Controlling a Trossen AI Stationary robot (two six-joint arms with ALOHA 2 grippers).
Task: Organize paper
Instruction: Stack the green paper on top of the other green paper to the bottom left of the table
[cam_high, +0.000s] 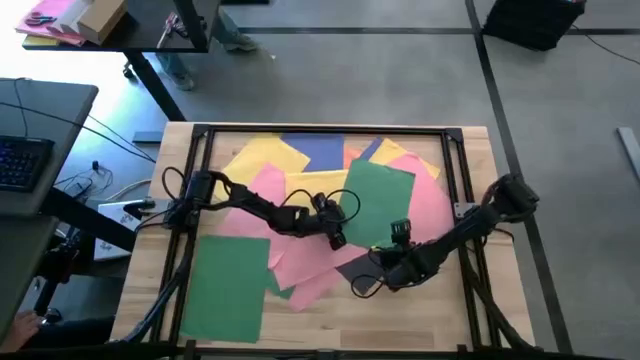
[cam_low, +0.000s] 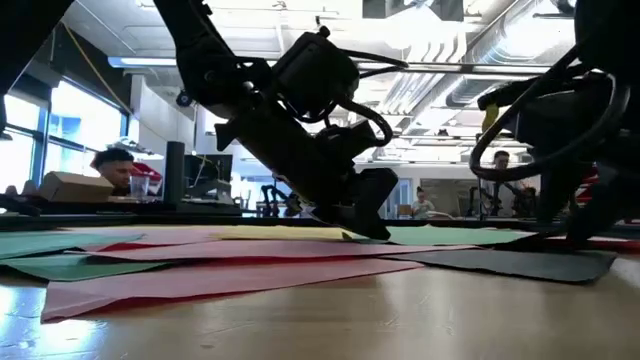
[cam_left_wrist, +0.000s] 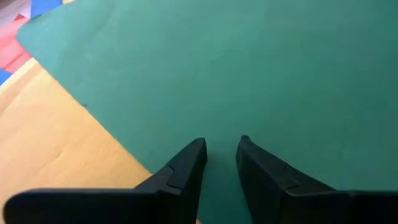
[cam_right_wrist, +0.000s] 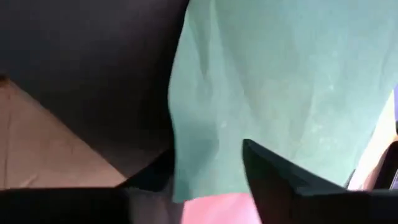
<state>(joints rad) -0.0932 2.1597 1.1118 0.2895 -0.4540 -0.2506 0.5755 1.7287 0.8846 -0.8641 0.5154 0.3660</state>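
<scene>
Left gripper (cam_left_wrist: 221, 155), fingers slightly parted, rests on the green sheet (cam_left_wrist: 249, 68); press flat, drag slowly. Right gripper (cam_high: 385, 268): fingers' state unclear

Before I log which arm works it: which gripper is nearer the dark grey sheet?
Right. The right gripper sits at the dark grey sheet, at its edge under the green sheet. The left gripper is farther back, over that green sheet's left edge.

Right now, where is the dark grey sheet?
In the high view the dark grey sheet lies at the front right of the pile, mostly hidden under the right gripper, beside pink paper and below the big green sheet.
</scene>
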